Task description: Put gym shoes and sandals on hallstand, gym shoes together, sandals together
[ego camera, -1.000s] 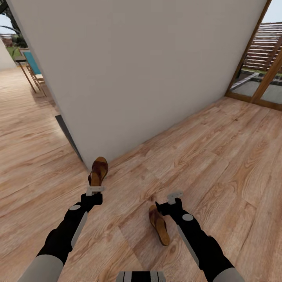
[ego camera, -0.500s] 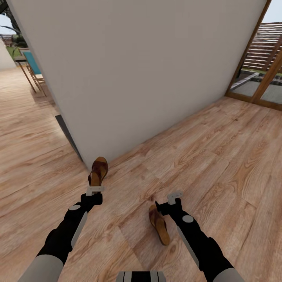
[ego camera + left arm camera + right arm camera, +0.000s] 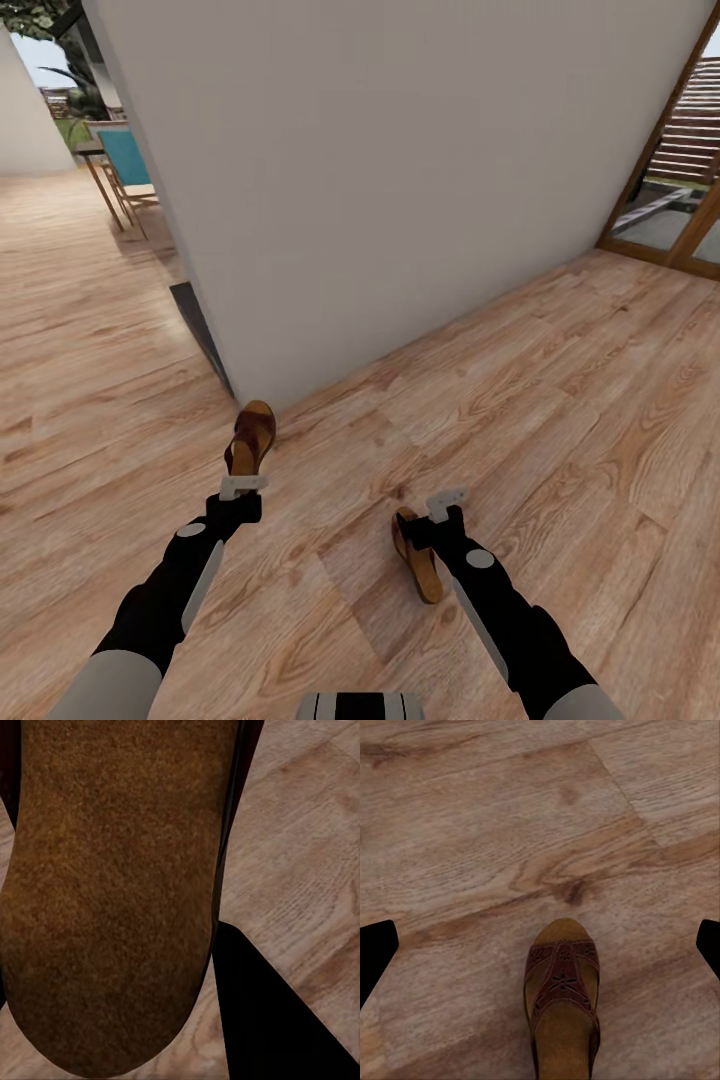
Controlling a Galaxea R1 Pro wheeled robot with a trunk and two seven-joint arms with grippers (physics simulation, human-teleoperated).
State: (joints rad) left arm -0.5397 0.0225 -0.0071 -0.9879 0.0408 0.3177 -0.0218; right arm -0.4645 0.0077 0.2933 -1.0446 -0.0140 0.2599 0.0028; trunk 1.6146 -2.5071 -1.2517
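Observation:
One dark brown sandal (image 3: pixel 252 438) is held off the corridor floor (image 3: pixel 560 380), with my left gripper (image 3: pixel 243 487) shut on its heel end. Its tan insole (image 3: pixel 112 892) sits very close in the left wrist view. The other sandal (image 3: pixel 418 556) lies on the floor just under my right wrist. My right gripper (image 3: pixel 447 498) is open above it. In the right wrist view that sandal (image 3: pixel 561 1005) points toe-away, and the black fingertips (image 3: pixel 375 952) stand wide apart on either side of it. The gym shoes and the hallstand are out of view.
A large white wall (image 3: pixel 400 180) stands right ahead, its dark end edge (image 3: pixel 205 335) near the held sandal. A teal chair (image 3: pixel 125 160) is far back on the left. A wood-framed glass door (image 3: pixel 660 200) is at the far right.
The whole head view has shifted, with wall and floor sliding right, so the camera moved. Both arms keep their pose. The floor sandal now sits closer under my right gripper.

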